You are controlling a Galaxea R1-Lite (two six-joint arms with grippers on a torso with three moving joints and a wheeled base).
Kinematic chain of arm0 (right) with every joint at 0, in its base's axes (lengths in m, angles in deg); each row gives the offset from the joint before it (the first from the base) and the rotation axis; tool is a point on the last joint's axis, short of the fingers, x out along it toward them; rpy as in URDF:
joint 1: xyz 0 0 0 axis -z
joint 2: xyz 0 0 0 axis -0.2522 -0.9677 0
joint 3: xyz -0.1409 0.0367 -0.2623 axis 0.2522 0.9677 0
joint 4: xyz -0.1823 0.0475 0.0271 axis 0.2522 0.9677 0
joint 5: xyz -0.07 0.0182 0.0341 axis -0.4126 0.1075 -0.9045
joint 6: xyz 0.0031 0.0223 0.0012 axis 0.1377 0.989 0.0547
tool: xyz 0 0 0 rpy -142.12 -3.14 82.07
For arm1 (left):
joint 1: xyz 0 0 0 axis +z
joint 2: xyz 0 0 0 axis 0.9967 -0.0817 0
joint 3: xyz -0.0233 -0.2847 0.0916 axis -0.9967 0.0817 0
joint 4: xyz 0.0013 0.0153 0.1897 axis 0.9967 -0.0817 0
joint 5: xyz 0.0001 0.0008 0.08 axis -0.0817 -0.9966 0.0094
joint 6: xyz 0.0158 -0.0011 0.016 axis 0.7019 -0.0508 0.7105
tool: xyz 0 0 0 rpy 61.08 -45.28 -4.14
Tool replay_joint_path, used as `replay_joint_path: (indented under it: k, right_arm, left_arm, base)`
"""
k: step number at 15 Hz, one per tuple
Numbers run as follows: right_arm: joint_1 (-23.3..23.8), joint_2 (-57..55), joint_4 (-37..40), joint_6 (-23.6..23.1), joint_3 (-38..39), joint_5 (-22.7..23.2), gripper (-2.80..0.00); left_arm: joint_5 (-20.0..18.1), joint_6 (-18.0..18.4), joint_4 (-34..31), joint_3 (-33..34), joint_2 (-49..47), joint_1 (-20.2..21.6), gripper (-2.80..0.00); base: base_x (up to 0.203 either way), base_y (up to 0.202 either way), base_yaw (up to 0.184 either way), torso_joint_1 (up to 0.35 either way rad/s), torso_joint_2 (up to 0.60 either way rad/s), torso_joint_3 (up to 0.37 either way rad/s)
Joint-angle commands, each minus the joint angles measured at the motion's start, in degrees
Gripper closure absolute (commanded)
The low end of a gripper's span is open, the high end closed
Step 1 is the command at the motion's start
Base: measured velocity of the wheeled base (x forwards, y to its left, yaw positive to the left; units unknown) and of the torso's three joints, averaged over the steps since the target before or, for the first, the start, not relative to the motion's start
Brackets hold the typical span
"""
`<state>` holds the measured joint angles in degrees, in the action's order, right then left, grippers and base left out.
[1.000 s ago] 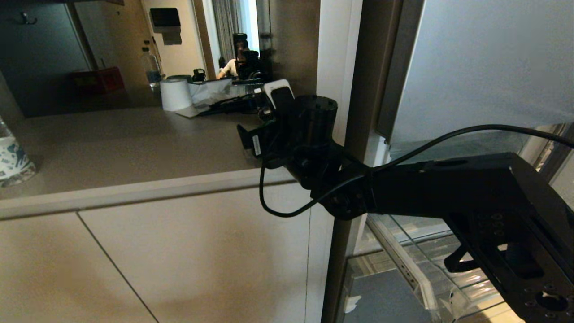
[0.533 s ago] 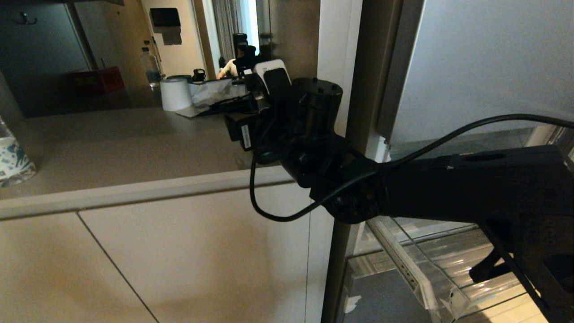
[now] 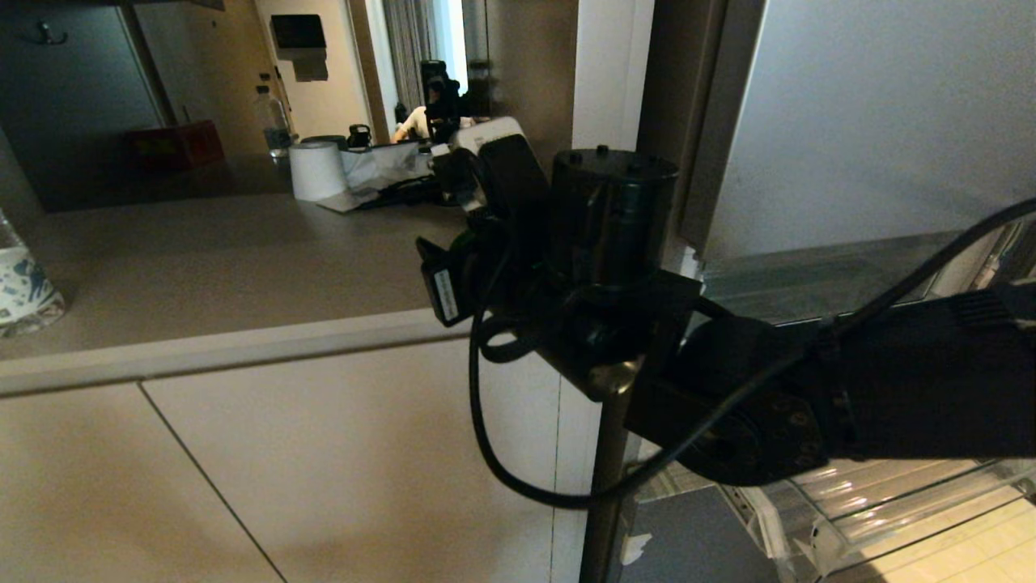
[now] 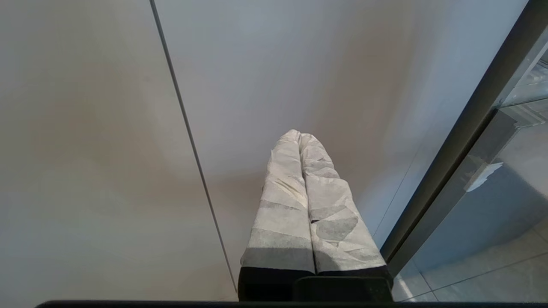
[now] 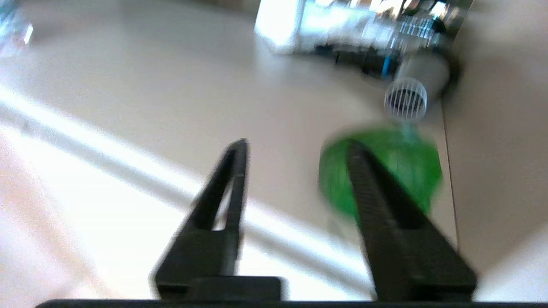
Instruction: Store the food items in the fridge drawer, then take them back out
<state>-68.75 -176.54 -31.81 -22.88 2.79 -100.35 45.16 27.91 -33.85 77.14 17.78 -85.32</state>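
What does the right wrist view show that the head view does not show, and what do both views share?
Only the right wrist view shows the green bell pepper on the countertop, beyond the open right gripper, which holds nothing. Only the head view shows the pulled-out fridge drawer with its clear bin, the white paper roll and the right arm's body. Both views share the beige countertop.
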Motion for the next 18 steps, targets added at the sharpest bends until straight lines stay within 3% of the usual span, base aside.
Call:
replay_joint_path:
  k: [1, 9, 14, 18]
  right_arm:
    - [-0.59, 9.24, -0.27, 0.13, 9.68, 0.01, 0.00]
    - [1.21, 37.62, -0.19, 2.59, 43.08, -1.23, 0.00]
    - [11.26, 53.06, 1.00, 5.93, 58.24, -6.23, 0.00]
    - [22.15, 58.95, 4.72, 12.84, 67.29, -11.94, 0.00]
  left_arm:
    - [0.00, -0.02, -0.03, 0.00, 0.00, 0.00, 0.00]
    - [0.00, -0.02, -0.03, 0.00, 0.00, 0.00, 0.00]
    - [0.00, -0.02, -0.03, 0.00, 0.00, 0.00, 0.00]
    - [0.05, -0.02, -0.03, 0.00, 0.00, 0.00, 0.00]
  base:
    - [0.000, 0.000, 0.000, 0.000, 0.00, 0.000]
    - [0.000, 0.000, 0.000, 0.000, 0.00, 0.000]
    - [0.000, 0.000, 0.000, 0.000, 0.00, 0.000]
    - [0.000, 0.000, 0.000, 0.000, 0.00, 0.000]
